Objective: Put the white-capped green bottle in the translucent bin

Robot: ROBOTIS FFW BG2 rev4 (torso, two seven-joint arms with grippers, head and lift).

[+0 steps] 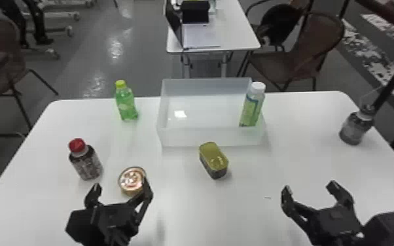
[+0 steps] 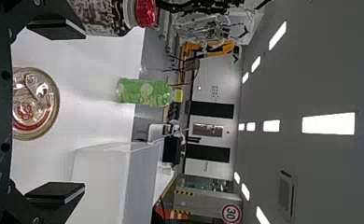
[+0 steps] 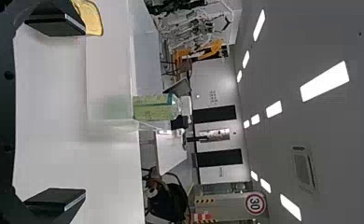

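Brown chairs (image 1: 320,36) and 1 farther white desk (image 1: 235,32) stand on shiny grey floor (image 1: 140,42) beneath bright ceiling lights (image 2: 328,123).

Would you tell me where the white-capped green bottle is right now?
In the head view, the white-capped green bottle stands inside the translucent bin, at its right end, farther back and to the right of the gold-topped tin.

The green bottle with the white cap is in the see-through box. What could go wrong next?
The bottle stands tall in the box, so a bump might tip it over. The left gripper has its open jaws right by the round can, so it could knock the can if it moves carelessly.
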